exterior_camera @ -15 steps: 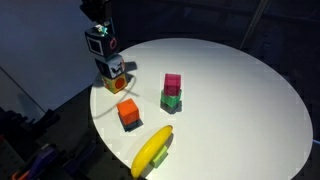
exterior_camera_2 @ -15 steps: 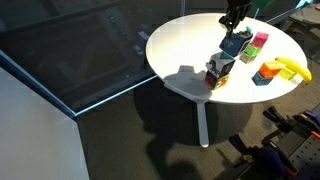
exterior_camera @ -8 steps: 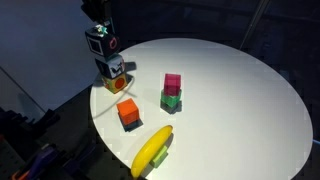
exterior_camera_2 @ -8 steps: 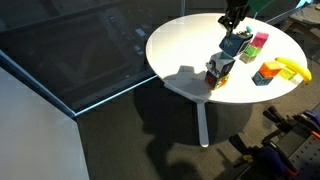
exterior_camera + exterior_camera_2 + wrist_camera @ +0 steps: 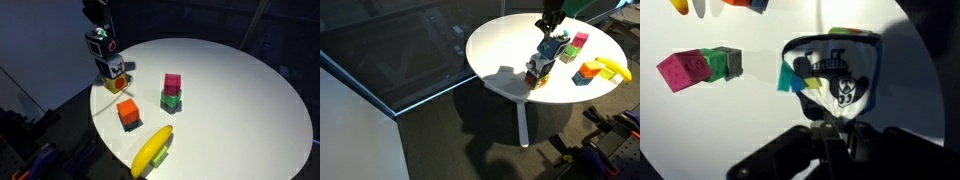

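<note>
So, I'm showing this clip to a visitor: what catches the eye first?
The tall stack of printed blocks at the edge of the white table, with the gripper just above it. Then the yellow banana near the rim, and a pink block on a green block.

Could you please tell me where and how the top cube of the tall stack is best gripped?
Grip the top cube by a pinch of its soft cloth at the top edge, coming straight down from above, where the pincer hangs. It caps a slightly staggered stack close to the edge of the table, so a sideways approach would probably topple it.
</note>
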Motion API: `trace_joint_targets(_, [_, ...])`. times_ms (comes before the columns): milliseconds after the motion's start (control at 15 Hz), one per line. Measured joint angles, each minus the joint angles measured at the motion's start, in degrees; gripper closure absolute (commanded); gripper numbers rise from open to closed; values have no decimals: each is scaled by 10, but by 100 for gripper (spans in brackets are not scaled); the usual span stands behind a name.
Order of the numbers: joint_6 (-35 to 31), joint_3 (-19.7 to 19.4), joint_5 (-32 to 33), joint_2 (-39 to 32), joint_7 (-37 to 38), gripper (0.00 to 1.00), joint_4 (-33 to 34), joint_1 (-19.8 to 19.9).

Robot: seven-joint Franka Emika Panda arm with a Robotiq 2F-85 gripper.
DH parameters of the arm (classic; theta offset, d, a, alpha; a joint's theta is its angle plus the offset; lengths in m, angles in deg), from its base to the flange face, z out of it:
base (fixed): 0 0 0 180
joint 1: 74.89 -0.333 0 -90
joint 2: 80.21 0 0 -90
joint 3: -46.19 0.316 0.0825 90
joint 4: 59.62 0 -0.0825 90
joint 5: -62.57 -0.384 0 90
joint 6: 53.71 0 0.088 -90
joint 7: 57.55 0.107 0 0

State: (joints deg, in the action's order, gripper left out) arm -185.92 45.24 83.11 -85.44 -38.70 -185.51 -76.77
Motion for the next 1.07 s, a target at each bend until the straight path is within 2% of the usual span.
trace_joint_targets(1067, [0, 0, 0, -37, 22, 96, 31, -4])
